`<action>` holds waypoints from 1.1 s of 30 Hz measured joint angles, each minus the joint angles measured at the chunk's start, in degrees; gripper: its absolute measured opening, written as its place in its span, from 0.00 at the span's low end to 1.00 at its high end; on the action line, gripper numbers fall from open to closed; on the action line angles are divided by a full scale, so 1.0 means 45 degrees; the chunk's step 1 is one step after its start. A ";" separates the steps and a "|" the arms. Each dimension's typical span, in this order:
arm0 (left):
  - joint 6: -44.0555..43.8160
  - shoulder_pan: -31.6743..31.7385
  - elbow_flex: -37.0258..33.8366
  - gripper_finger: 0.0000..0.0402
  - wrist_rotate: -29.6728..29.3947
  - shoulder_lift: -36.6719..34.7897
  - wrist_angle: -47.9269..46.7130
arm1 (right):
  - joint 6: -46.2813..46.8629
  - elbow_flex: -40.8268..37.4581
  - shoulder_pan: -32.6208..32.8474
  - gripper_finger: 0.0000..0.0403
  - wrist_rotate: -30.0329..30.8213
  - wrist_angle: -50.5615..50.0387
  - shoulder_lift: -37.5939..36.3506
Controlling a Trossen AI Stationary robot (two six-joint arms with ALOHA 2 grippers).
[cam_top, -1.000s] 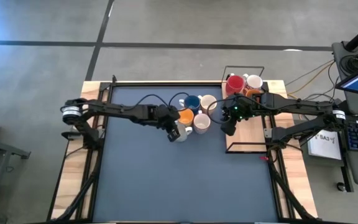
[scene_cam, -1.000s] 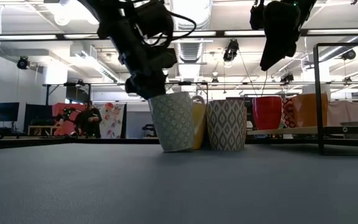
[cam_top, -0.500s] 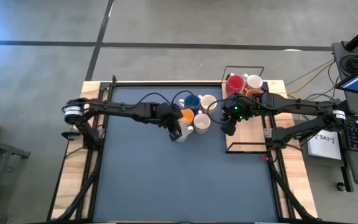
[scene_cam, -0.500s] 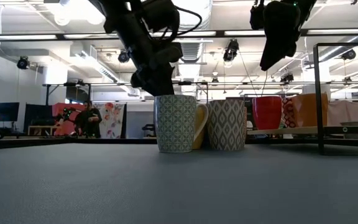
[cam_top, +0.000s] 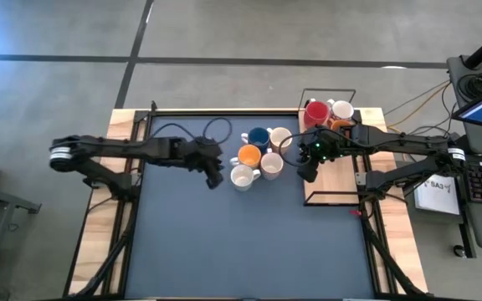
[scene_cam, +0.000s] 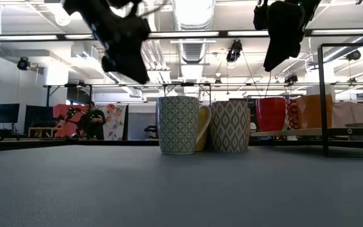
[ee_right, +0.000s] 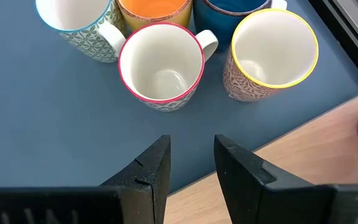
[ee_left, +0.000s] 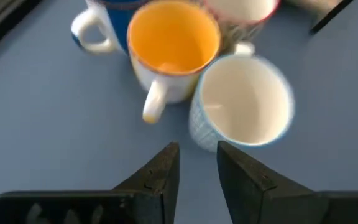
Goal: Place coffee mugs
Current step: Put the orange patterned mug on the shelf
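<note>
Hovering, left gripper (cam_top: pixel 215 178): above the blue mat, just left of the mug cluster; fingers (ee_left: pixel 157 177) a narrow gap apart, nothing between them, touching nothing.
Right gripper (cam_top: pixel 306 173): raised at the mat's right edge, by the wooden board (cam_top: pixel 331 180); fingers (ee_right: pixel 151 168) parted w/ a small gap, empty.
Mugs on mat: five in a tight group, upright – patterned white mug (cam_top: pixel 241 176) nearest the left gripper, orange mug (cam_top: pixel 249 155) behind it, blue mug (cam_top: pixel 258 138), pink-rimmed white mug (cam_top: pixel 272 165), yellow-rimmed mug (cam_top: pixel 280 138).
Mugs on board: red mug (cam_top: pixel 315 113), a white mug (cam_top: pixel 342 109) and an orange one (cam_top: pixel 339 124) partly hidden under the right arm, inside a black wire frame (cam_top: pixel 328 94).
Surface: blue mat (cam_top: pixel 249 242) on a wood table.
Room: open workshop w/ ceiling lights; a person (scene_cam: pixel 92 121) far off behind the table.
</note>
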 joint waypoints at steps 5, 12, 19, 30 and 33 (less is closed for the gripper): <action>0.0734 0.0246 -0.0712 0.22 -0.0050 -0.1904 0.0085 | 0.0002 0.0002 0.0000 0.28 -0.0004 0.0001 0.0000; 0.1019 0.0983 -0.1543 0.21 -0.1780 -0.3843 0.0591 | 0.0002 0.0002 0.0000 0.28 0.0000 0.0000 0.0000; 0.0525 0.1075 -0.3809 0.21 -0.1990 -0.4929 0.3106 | -0.0001 0.0002 0.0000 0.28 0.0000 -0.0004 0.0000; -0.0155 0.1060 -0.6627 0.21 -0.1987 -0.5885 0.6218 | -0.0003 0.0002 0.0000 0.28 0.0000 0.0750 0.0143; 0.0311 0.1060 -0.6791 0.21 -0.1987 -0.5899 0.6768 | -0.0003 0.0002 0.0000 0.28 0.0000 0.1495 0.0347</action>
